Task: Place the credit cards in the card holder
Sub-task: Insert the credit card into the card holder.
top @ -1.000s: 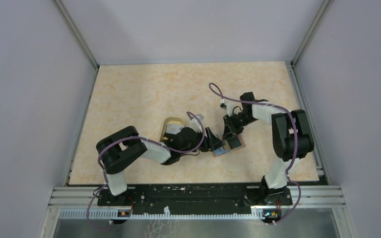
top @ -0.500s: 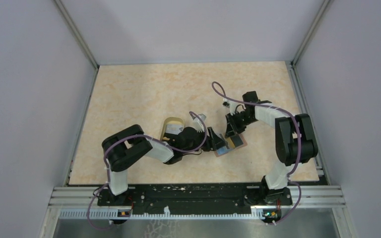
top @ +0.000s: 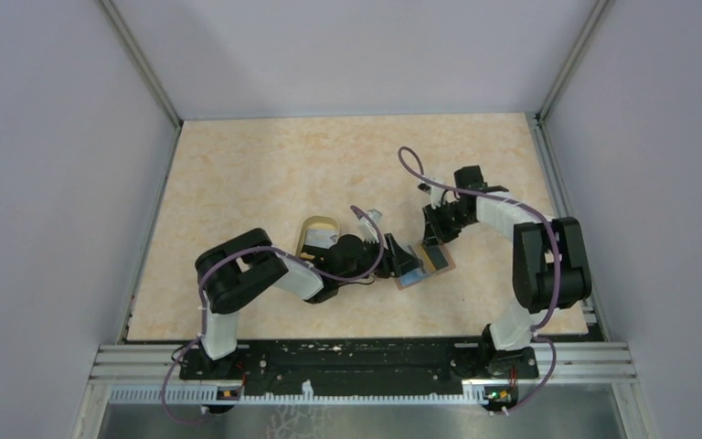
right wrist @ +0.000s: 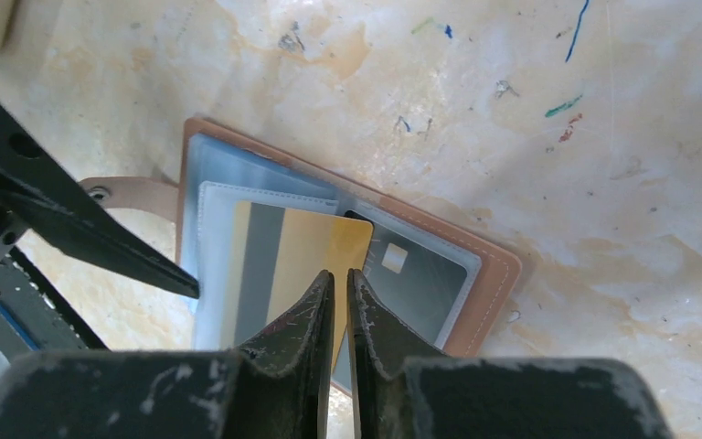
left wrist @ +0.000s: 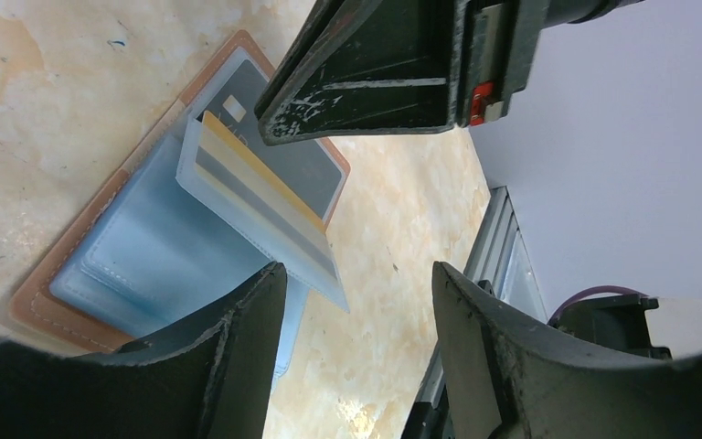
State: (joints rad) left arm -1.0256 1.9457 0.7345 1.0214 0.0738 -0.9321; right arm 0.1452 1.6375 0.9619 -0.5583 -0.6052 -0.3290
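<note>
Left arm (top: pixel 294 280) was folded, elbow out left, forearm running right and low over the table. Left gripper (left wrist: pixel 356 283) pointed right, jaws wide apart. Right arm (top: pixel 548 263) was bent at the right side, forearm reaching left, wrist tipped down. Right gripper (right wrist: pixel 340 279) had its jaws nearly together, with just a slit between them. The two grippers sat just beside each other.

My top camera sits high behind the arm bases (top: pixel 509 355), looking down from afar. Each wrist camera looks out close between its own fingers, left gripper (left wrist: pixel 352 283) and right gripper (right wrist: pixel 340 274). All three share the card holder (right wrist: pixel 489 274) just beyond both fingertips.
</note>
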